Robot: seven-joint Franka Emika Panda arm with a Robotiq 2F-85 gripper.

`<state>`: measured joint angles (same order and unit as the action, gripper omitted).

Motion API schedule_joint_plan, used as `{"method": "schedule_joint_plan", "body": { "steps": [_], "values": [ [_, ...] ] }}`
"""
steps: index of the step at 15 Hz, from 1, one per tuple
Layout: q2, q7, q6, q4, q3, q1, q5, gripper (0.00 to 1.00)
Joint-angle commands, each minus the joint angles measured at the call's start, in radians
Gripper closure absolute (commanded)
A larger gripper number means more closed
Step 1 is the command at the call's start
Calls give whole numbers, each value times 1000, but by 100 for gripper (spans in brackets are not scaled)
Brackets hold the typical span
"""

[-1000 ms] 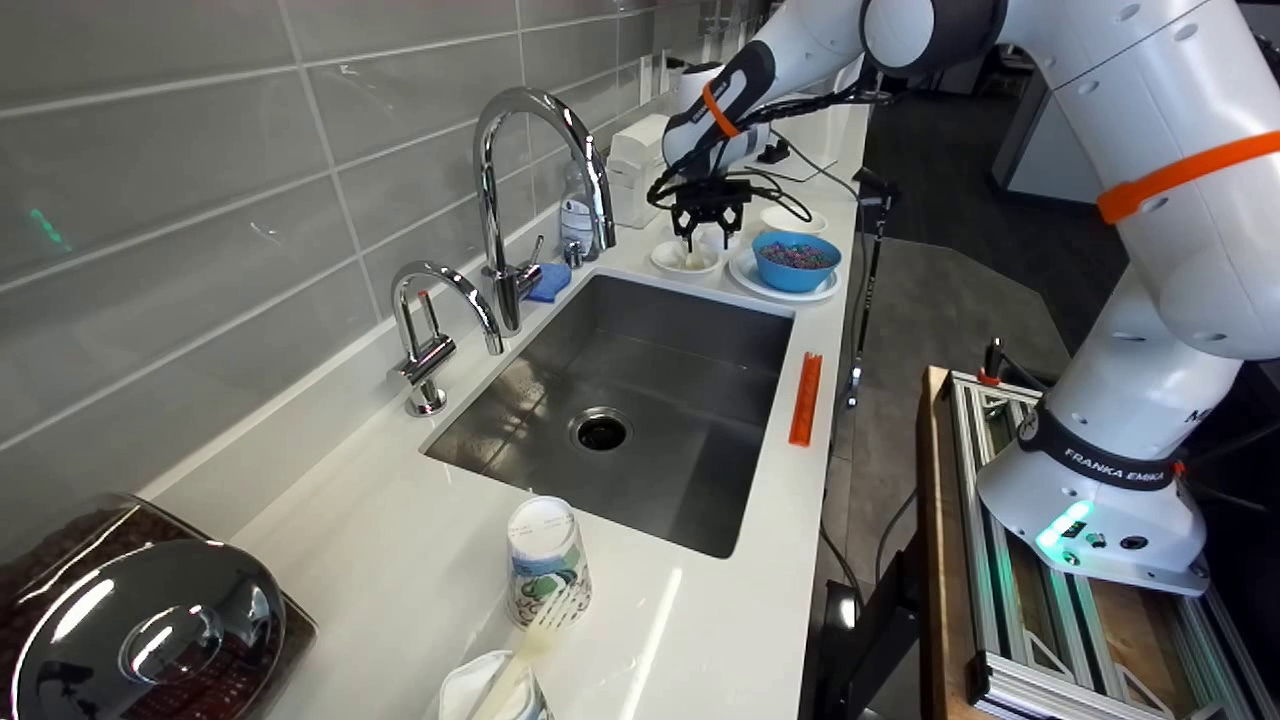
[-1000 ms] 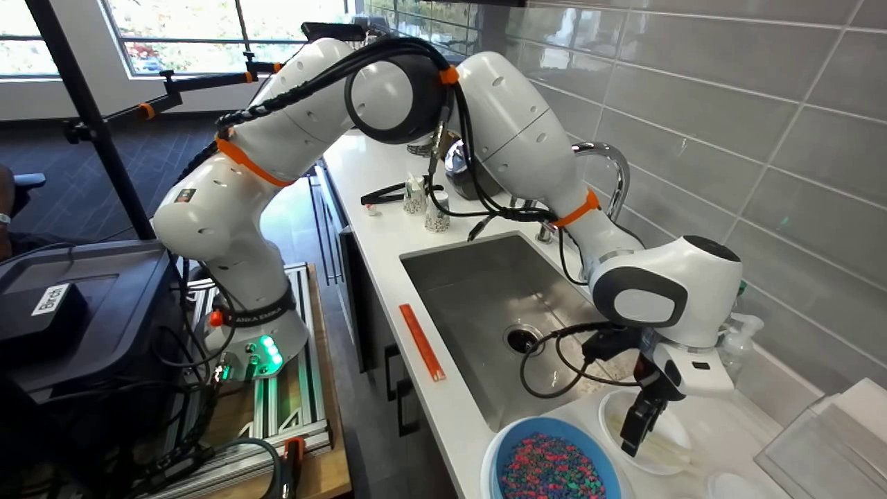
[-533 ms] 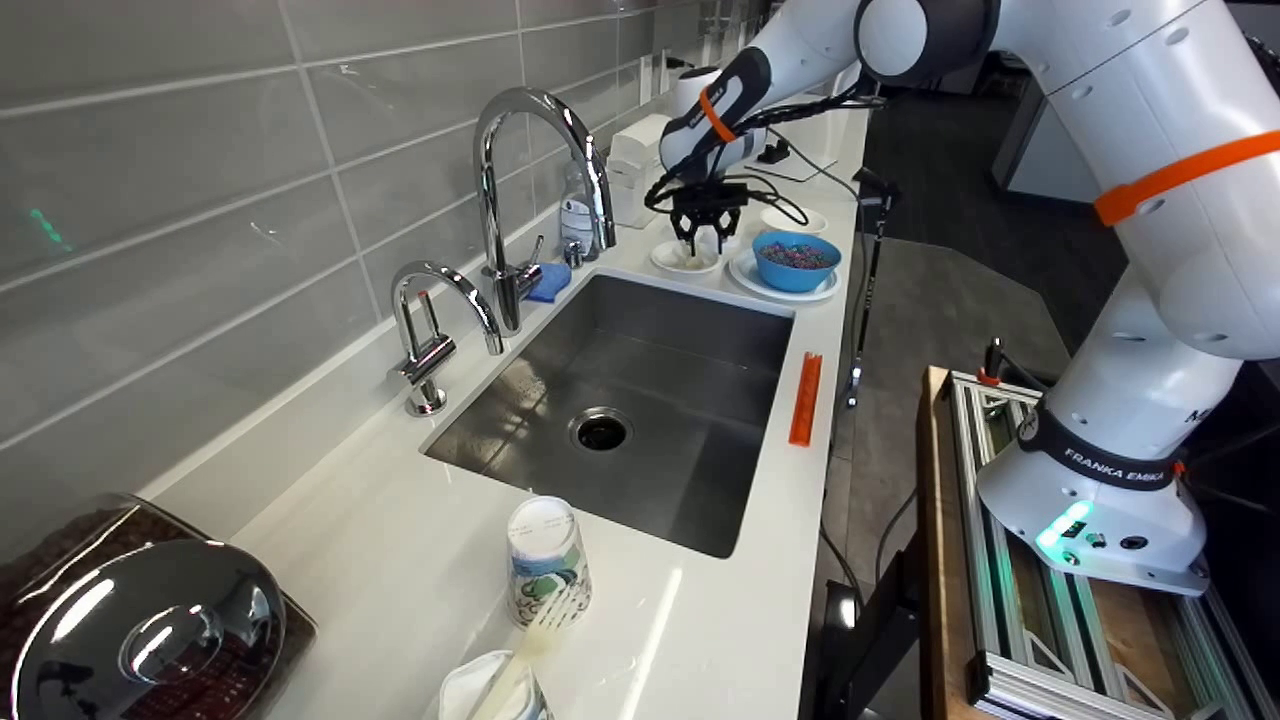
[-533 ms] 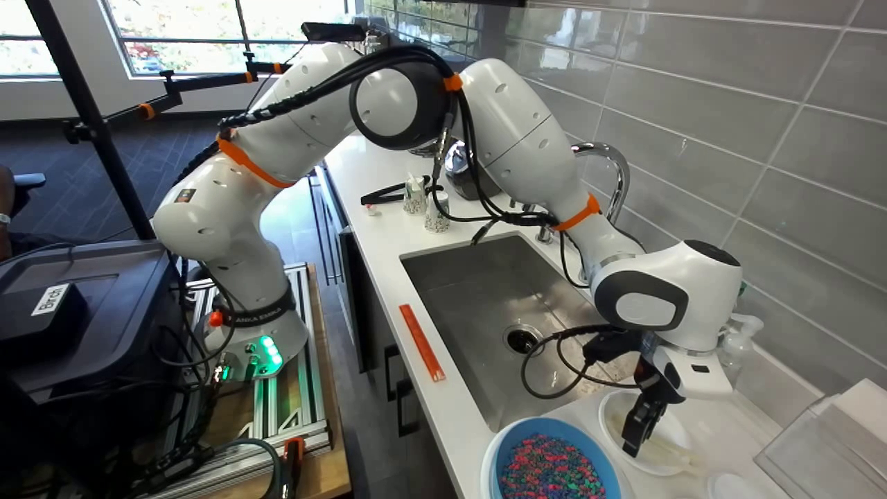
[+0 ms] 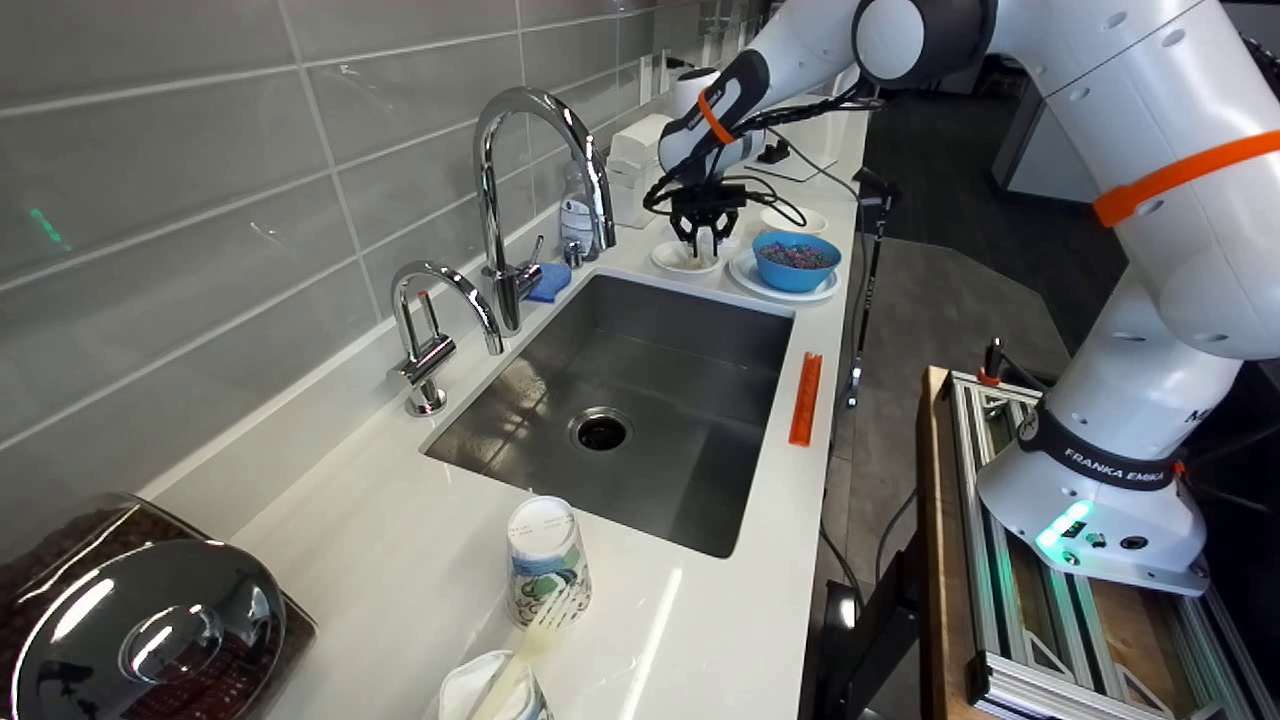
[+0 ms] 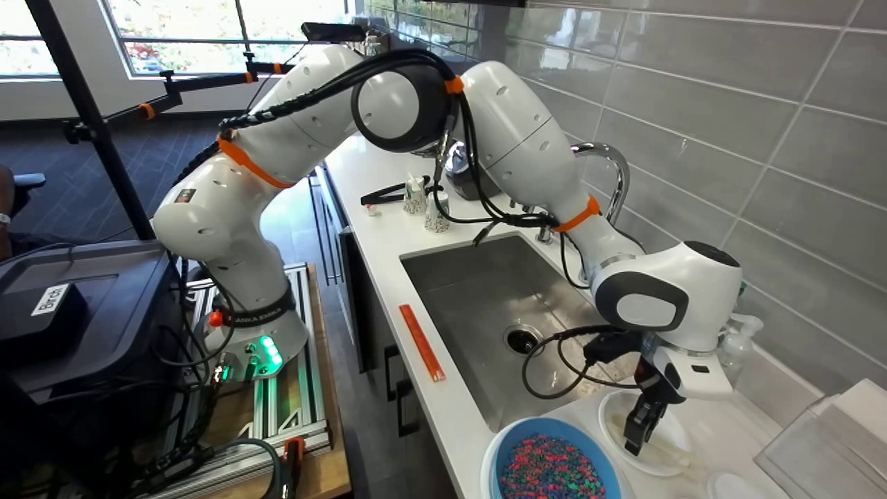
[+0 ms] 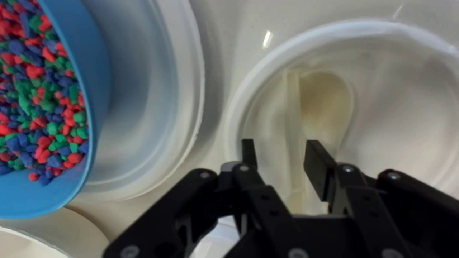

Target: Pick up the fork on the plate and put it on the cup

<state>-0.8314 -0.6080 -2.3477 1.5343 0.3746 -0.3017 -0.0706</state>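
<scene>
Set against a second ago, we see the gripper point(image 5: 706, 251) narrower in an exterior view: its two tips stand nearer each other, with a gap left between them. In an exterior view the elbow of the arm point(image 6: 513, 132) sits a touch lower, while the plate point(image 7: 358, 30) looks unmoved to us. There the arm climbs from its base at 8 o'clock, arches over the middle and drops toward 4 o'clock, past the sink point(image 6: 471, 298), its fingers point(image 6: 642, 421) slanting down over the plate toward 7 o'clock. In the wrist view we find the fingers partly spread, one on each side of a straight pale utensil point(image 7: 294, 125); we see space on its 9 o'clock side, but cannot tell whether the finger at 3 o'clock touches it. The straight pale utensil lies on the plate, nearer the 9 o'clock rim, its long axis running from 12 to 6 o'clock; from its shape we cannot tell whether it is a fork. A spoon point(image 7: 327, 104) lies just beside it at 3 o'clock, bowl toward 12. In an exterior view, an upturned cup point(image 5: 548, 560) stands on the counter point(image 5: 400, 525) at 7 o'clock, and a tined fork point(image 5: 545, 632) slants from a second cup point(image 5: 468, 688) toward 1 o'clock.
</scene>
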Motion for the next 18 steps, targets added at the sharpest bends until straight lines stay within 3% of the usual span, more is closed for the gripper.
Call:
{"method": "schedule_joint_plan", "body": {
  "steps": [1,10,11,13,14,16,18],
  "values": [
    [-23,-16,38,-33,-1,-1,-9,56],
    [-26,-15,36,-32,-3,3,-7,57],
    [-27,-15,36,-32,-2,3,-7,60],
    [-27,-14,36,-32,-3,4,-7,87],
    [-27,-14,36,-32,-4,4,-7,95],
    [-30,-13,36,-31,-5,4,-7,100],
    [-31,-12,37,-33,-5,4,-7,80]
  ]
}}
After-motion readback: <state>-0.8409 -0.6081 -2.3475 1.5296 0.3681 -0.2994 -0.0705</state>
